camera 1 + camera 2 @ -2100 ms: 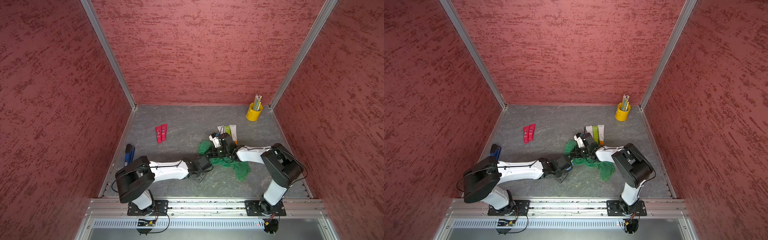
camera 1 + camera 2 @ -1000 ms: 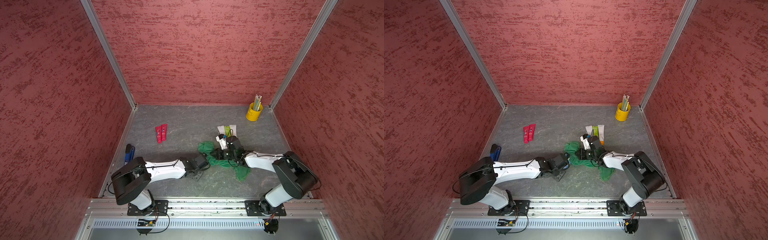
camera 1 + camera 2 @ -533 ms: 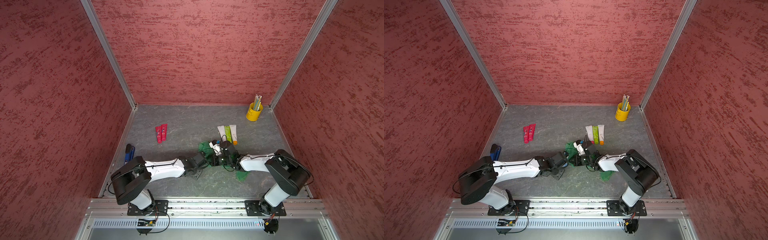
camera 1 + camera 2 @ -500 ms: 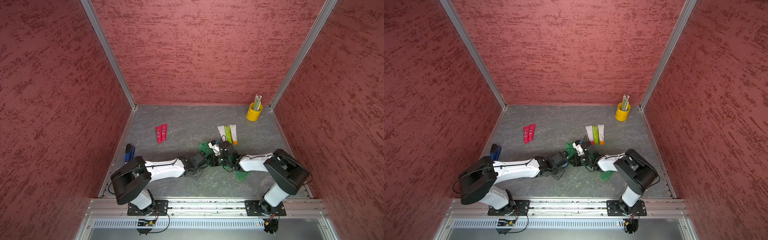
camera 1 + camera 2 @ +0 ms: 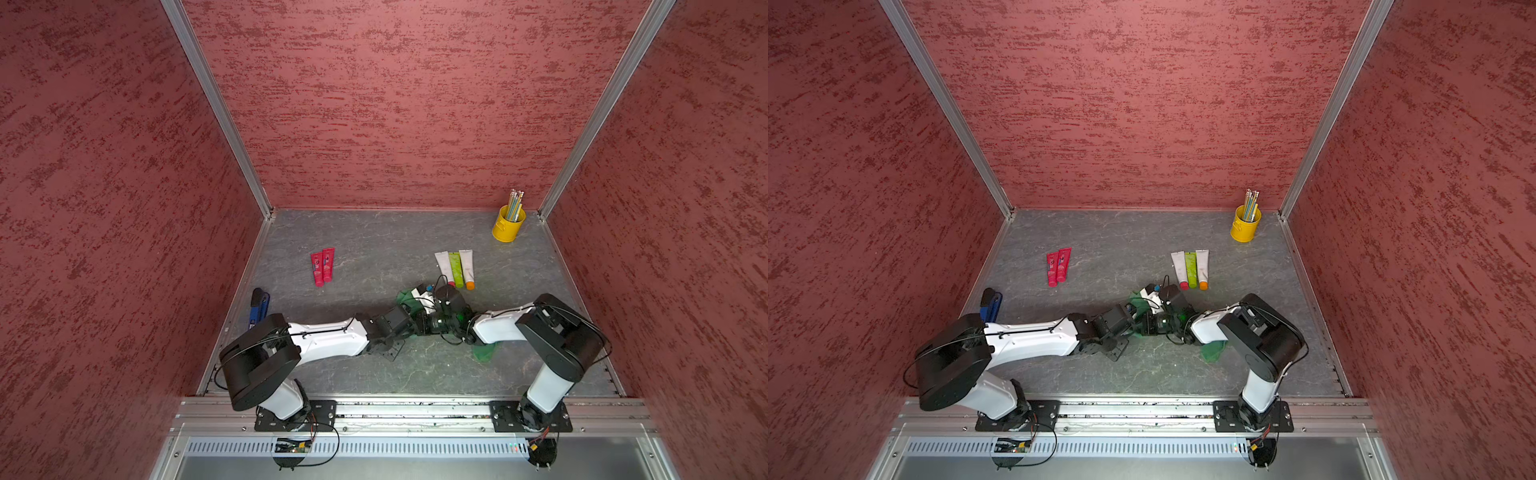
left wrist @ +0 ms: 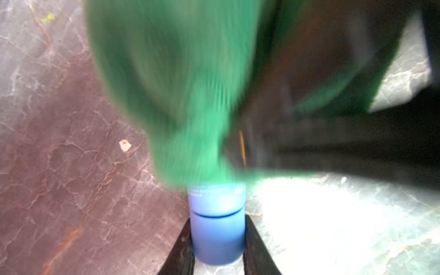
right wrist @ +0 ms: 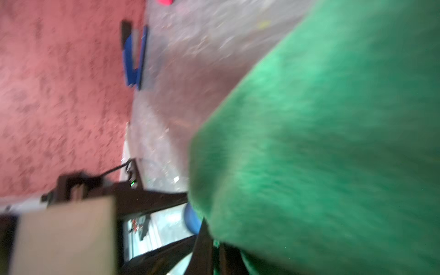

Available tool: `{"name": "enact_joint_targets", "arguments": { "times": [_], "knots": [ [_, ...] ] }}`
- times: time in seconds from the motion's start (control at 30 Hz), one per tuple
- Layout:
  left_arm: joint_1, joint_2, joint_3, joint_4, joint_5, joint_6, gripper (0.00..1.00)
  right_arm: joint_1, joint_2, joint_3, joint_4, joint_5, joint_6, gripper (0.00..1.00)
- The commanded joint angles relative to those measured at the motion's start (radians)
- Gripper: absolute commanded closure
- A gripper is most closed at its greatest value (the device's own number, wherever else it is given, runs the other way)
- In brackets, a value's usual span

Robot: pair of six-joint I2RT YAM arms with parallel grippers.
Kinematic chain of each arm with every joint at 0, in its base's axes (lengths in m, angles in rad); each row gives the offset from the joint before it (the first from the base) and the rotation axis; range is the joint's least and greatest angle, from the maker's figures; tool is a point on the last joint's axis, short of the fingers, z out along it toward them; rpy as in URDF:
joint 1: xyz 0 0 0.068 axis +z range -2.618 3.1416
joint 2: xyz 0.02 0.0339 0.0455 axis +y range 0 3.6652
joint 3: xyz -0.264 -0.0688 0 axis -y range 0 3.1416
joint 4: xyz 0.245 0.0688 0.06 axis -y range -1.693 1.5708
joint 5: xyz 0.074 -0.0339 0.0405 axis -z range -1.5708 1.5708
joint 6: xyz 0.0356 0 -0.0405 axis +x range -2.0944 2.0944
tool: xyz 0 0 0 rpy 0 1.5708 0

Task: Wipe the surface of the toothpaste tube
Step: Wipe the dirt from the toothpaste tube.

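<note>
Your toothpaste tube with the round blue cap point(image 6: 217, 202) sits at the lower centre of the left wrist view, and the left jaws are clamped on the cap. I think this leaves the body free for wiping. The fuzzy green cloth point(image 6: 178, 95) wraps the body above the cap; the right jaws are pressed together on a fold of it. In both top views the two arms hide the tube, low-middle on the grey marbled surface point(image 5: 374, 249).
</note>
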Motion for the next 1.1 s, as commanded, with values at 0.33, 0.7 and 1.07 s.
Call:
{"name": "enact_joint_targets", "arguments": {
  "times": [0.33,0.7,1.07],
  "knots": [
    [-0.002,-0.012,0.000,0.027,0.004,0.012,0.90,-0.058,0.006,0.134,-0.264,0.276,-0.141,1.00],
    [-0.009,-0.019,0.000,0.023,-0.016,0.007,0.92,0.128,0.030,-0.001,-0.021,-0.002,0.035,1.00],
    [-0.010,-0.011,0.005,0.017,-0.024,0.004,0.92,0.063,0.024,-0.005,-0.059,0.071,-0.023,1.00]
  ]
}}
